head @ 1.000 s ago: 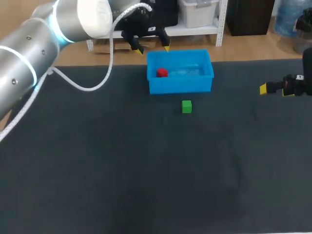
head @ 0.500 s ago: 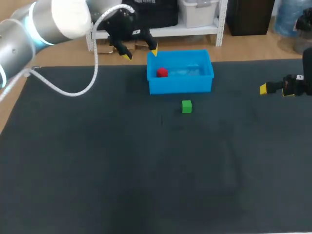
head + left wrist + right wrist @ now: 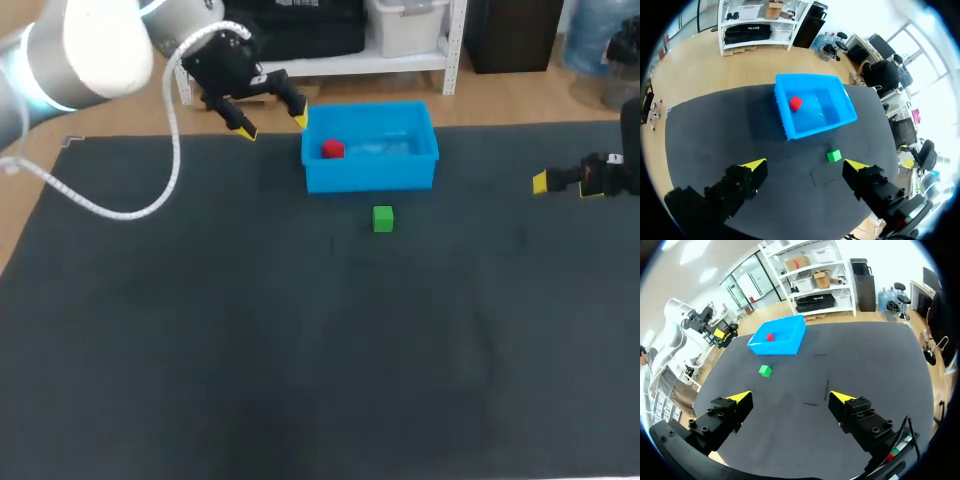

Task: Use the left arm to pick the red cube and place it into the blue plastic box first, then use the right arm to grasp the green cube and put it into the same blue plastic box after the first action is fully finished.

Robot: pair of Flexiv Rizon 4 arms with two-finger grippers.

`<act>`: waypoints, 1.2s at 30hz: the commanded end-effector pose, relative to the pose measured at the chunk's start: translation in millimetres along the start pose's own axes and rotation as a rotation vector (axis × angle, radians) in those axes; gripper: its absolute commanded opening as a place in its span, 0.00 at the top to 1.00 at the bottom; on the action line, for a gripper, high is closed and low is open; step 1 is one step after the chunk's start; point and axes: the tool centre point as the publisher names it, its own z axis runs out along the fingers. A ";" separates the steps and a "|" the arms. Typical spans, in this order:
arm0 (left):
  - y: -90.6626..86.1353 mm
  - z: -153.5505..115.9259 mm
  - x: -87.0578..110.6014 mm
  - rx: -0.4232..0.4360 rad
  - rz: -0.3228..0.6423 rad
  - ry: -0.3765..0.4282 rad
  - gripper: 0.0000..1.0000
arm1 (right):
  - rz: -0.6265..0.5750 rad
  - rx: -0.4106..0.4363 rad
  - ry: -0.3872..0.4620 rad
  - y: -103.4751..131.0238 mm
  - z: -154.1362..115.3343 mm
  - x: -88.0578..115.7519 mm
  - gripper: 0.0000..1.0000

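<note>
The open-topped blue plastic box [image 3: 370, 180] stands at the far side of the dark, matte-covered table [image 3: 300, 350]. Its long axis runs across the table from left to right. It is a rectangular tub with smooth, slightly glossy walls and a thin rim.

The small red cube [image 3: 332, 150] lies inside this box, on its floor, close to the left wall. From the left wrist it looks turned a little out of line with the box walls. The small green cube [image 3: 383, 219] sits on the table just in front of the box's long front wall, apart from it, with its faces roughly square to that wall. Both cubes are plain, solid-coloured blocks with sharp edges and no long axis of their own.

Our left end effector [image 3: 274, 126] hangs above the table's far edge, just beside the box's left end, with its yellow-tipped fingers spread wide and nothing between them. Our right end effector [image 3: 790, 397] is at the table's right edge, well apart from the box and the green cube, its fingers likewise wide apart and holding nothing.
</note>
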 end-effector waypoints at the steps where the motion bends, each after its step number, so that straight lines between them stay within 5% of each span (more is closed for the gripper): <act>1: 4.5 -11.0 20.1 0.009 -0.008 -0.337 0.00 | 0.000 0.002 0.001 0.4 -0.3 -0.1 0.00; 12: 22.5 -28.1 37.4 0.031 -0.026 -0.407 0.00 | 0.000 0.002 0.001 0.4 -0.3 -0.1 0.00; 36: 48.8 -48.1 69.8 0.050 -0.035 -0.398 0.00 | 0.000 0.002 0.001 0.4 -0.3 -0.1 0.00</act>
